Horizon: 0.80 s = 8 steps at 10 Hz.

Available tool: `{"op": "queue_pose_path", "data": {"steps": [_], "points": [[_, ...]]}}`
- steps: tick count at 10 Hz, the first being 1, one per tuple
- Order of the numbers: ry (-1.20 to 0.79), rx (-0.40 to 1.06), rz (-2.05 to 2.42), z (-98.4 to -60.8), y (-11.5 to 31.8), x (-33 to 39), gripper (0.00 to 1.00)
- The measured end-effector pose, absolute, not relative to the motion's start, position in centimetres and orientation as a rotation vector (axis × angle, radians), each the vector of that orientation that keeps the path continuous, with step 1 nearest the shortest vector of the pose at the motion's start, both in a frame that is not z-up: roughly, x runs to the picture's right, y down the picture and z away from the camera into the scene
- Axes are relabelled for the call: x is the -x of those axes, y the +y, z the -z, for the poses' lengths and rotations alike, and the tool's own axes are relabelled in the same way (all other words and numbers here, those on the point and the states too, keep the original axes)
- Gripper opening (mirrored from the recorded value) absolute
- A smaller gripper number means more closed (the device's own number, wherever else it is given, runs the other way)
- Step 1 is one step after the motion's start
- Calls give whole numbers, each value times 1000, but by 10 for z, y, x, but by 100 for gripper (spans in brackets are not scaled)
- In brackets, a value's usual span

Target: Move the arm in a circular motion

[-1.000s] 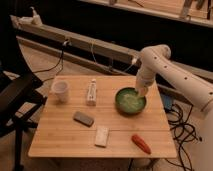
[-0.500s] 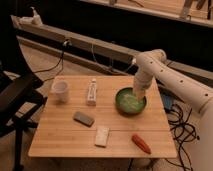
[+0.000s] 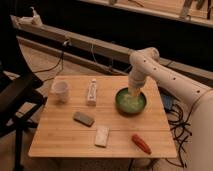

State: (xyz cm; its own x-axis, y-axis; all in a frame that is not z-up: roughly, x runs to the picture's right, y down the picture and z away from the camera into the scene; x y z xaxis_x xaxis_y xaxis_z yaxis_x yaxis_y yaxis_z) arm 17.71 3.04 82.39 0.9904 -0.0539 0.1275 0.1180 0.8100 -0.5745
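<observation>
Swinging leftward since a second ago, the white arm [image 3: 165, 75] now has its end effector [image 3: 134, 93] hanging over the green bowl [image 3: 131, 102], toward the bowl's back rim, and whether the fingers are apart or together I cannot tell. On the wooden counter [image 3: 60, 137] a white cup [image 3: 60, 91] sits far left, a small bottle [image 3: 92, 92] beside it; nearer the front lie a grey block [image 3: 83, 118], a white packet [image 3: 102, 136] and a red pepper [image 3: 141, 144]

My gripper [image 3: 134, 93] hangs over the bowl [image 3: 131, 101] at the table's [image 3: 60, 140] right rear. Left of it stand a tube [image 3: 92, 92] and cup [image 3: 60, 90]; nearer the front lie three small items.
</observation>
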Motion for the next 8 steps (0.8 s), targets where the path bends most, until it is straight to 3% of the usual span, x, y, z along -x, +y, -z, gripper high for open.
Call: {"op": "queue_pose_path", "data": {"steps": [2,8], "points": [[-113,586,52,-826,19,-177,2],[-258,482,67,-842,-35,-100,0]]}}
